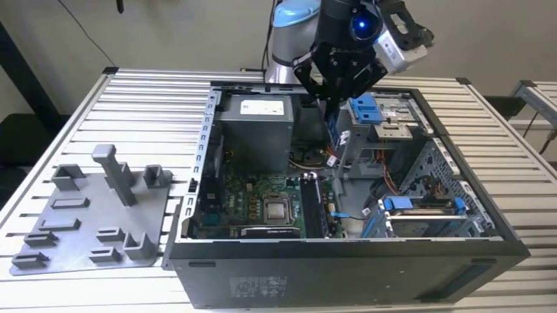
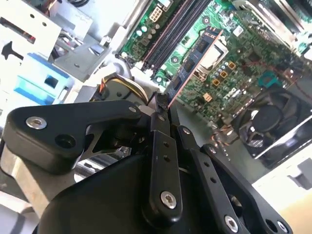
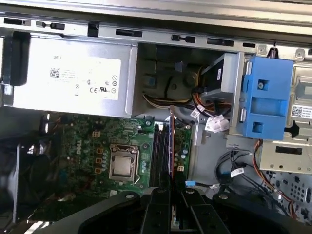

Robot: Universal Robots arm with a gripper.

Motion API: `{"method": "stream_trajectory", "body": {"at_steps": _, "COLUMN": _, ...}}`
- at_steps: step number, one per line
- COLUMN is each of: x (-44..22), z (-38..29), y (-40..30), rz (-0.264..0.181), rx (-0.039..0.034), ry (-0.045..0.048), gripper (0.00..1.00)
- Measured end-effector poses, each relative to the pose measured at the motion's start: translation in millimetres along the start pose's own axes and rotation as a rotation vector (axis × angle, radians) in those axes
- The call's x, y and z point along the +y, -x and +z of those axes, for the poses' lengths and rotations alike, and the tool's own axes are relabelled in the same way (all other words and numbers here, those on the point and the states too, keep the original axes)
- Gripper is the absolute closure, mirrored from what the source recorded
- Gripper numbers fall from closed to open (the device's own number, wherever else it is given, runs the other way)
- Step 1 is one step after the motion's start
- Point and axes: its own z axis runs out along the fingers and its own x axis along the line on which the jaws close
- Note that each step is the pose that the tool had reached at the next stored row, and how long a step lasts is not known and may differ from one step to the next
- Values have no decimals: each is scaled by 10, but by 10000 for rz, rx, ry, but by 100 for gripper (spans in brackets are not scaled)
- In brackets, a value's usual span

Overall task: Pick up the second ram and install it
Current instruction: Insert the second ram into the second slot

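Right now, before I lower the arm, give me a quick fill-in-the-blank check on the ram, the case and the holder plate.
1. The gripper is ____ on the second ram.
2. The second ram hangs ____ the motherboard, not yet installed.
3. The grey holder plate lies to the exterior view's ____ of the computer case.
Missing words: shut; above; left.
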Motion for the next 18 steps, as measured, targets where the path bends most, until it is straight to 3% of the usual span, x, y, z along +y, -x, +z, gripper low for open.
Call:
{"method": "stream_trajectory", "body": {"at_steps": 8, "x": -3, "z": 50, "y": -1, "rz": 1019, "rx": -11, "ry": -9, "gripper": 86}}
{"method": "stream_trajectory", "body": {"at_steps": 18, "x": -11, "z": 224, "y": -2, "rz": 1092, "rx": -25, "ry": -62, "gripper": 86}}
